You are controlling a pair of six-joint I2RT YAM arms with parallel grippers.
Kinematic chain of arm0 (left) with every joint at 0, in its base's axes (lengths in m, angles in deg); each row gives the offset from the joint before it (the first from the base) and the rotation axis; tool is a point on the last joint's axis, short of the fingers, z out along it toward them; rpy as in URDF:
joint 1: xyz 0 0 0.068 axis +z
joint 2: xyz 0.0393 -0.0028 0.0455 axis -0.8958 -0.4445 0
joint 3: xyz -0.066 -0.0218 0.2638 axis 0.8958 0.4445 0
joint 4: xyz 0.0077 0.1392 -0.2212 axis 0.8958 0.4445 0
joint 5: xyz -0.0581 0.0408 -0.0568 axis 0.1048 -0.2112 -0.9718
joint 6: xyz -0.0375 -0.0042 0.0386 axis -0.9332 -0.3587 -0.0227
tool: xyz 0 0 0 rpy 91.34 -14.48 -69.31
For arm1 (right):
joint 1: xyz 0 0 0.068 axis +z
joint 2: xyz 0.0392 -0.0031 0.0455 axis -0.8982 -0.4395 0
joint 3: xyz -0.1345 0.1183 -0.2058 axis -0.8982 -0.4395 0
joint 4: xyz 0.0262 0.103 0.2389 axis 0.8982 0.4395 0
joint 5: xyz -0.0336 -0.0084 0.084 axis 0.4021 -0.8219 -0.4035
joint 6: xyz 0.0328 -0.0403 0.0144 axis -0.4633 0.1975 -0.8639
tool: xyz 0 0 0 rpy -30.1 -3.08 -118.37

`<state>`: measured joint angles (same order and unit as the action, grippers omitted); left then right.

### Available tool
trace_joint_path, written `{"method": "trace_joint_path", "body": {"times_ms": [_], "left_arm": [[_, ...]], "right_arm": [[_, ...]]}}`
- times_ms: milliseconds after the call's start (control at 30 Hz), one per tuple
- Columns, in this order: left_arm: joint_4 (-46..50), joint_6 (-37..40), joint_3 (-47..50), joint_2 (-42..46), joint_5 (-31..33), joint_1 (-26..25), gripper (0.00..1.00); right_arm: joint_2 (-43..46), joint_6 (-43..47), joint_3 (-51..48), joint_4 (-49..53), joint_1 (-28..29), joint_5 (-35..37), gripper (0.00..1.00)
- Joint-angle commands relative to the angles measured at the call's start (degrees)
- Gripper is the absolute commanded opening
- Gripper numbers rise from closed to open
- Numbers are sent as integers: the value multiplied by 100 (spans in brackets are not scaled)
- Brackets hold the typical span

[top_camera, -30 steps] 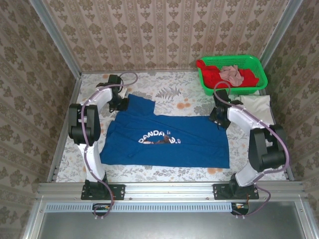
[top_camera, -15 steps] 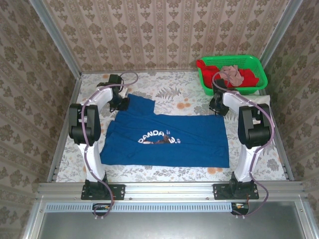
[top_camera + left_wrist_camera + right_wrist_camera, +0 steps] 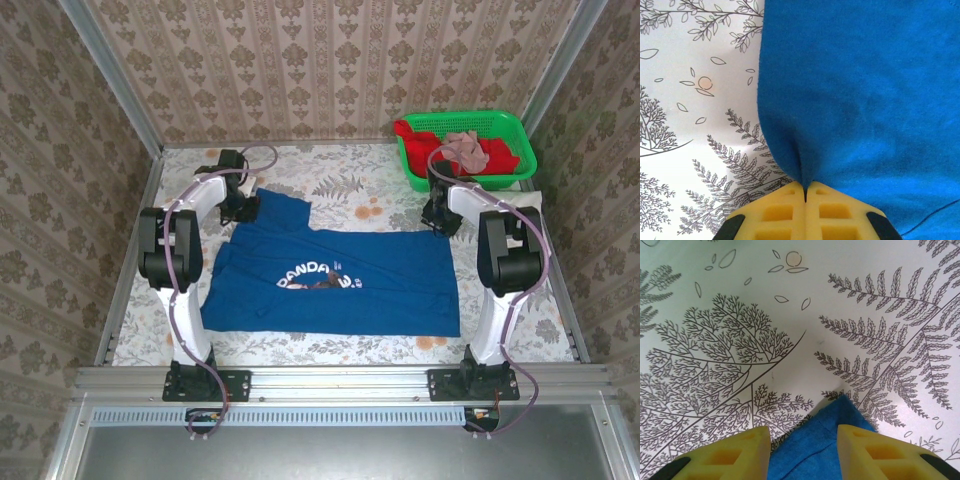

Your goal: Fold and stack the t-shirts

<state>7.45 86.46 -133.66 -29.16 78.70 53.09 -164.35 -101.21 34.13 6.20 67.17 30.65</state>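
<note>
You had the left gripper (image 3: 805, 192) pressed together on the far left edge of the blue shirt (image 3: 330, 275), which lay spread on the table (image 3: 350, 180) between the arms. Your right gripper (image 3: 804, 436) stood spread astride its far right corner, not pinching it.

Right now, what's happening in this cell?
Both arms are working the royal-blue t-shirt, spread on the table. The left gripper is shut on the cloth at its far left edge. The right gripper is open, fingers either side of the shirt's far right corner, not yet closed. A fold is already made. A cream-white shirt lies far right, beside the green basket.
</note>
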Motion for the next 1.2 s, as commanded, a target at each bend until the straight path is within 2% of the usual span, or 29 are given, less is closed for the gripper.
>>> {"method": "trace_joint_path", "body": {"times_ms": [0, 100, 200, 333, 433, 733, 1167], "left_arm": [[149, 43, -174, -109, -28, -19, 0], [134, 35, -197, -128, -46, -20, 0], [148, 10, -304, -184, -62, -17, 0], [158, 17, -409, -189, -72, -20, 0], [184, 65, -433, -137, -70, -15, 0], [66, 375, -236, 408, 25, 5, 0], [465, 643, 59, 1352, -301, -1, 0]], "right_arm": [[-208, -39, 52, 221, -26, 46, 40], [-311, -65, 71, 267, -21, 18, 40], [-368, -74, 47, 279, -20, -26, 32], [-274, -14, 19, 285, -26, 0, 12], [-133, 94, -7, 316, -30, 44, 0], [814, 419, -435, -94, -25, -316, 0], [2289, 739, -1069, 416, -26, -404, 0]]}}
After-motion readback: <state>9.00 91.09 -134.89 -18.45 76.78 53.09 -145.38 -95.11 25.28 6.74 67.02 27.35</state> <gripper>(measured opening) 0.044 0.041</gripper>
